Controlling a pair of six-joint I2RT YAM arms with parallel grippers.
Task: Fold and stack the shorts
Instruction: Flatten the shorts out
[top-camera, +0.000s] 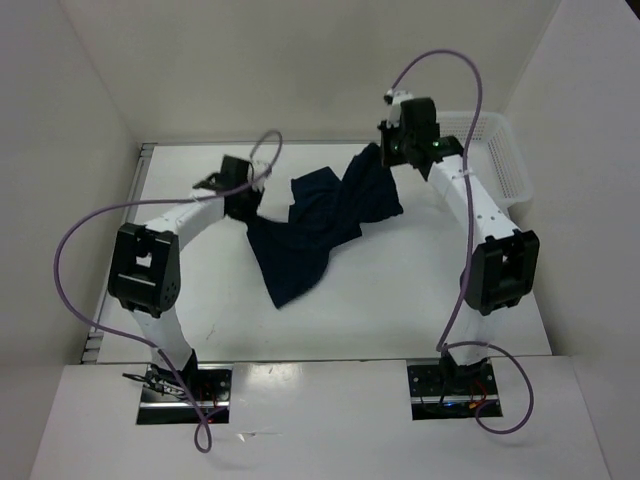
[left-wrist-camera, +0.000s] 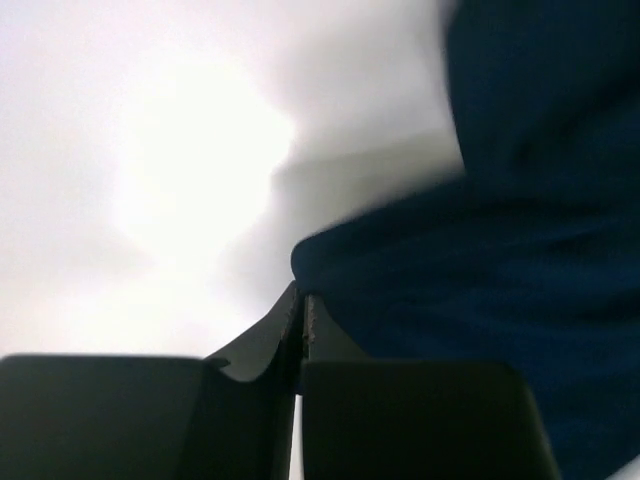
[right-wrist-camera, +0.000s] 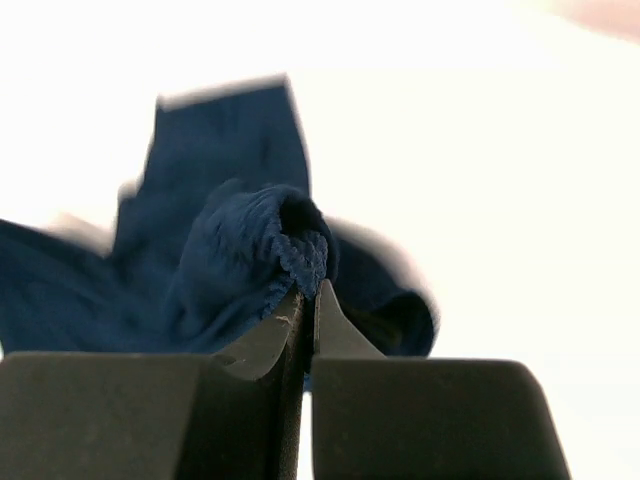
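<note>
The step in hand looked like spreading the shorts (top-camera: 320, 225) for a first fold. They hung crumpled between the arms, the lower end reaching the bench (top-camera: 400, 300). The right end effector (right-wrist-camera: 308, 295) was pinched tight on the ribbed waistband (right-wrist-camera: 290, 245), and the left end effector (left-wrist-camera: 302, 302) was closed, apparently on a cloth edge. Next, the arms would likely need to draw apart and lay the shorts flat.

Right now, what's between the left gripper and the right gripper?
Only the dark navy shorts: they stretch from the left gripper to the right gripper, both shut on the cloth, with the middle sagging. The top external view shows it.
</note>
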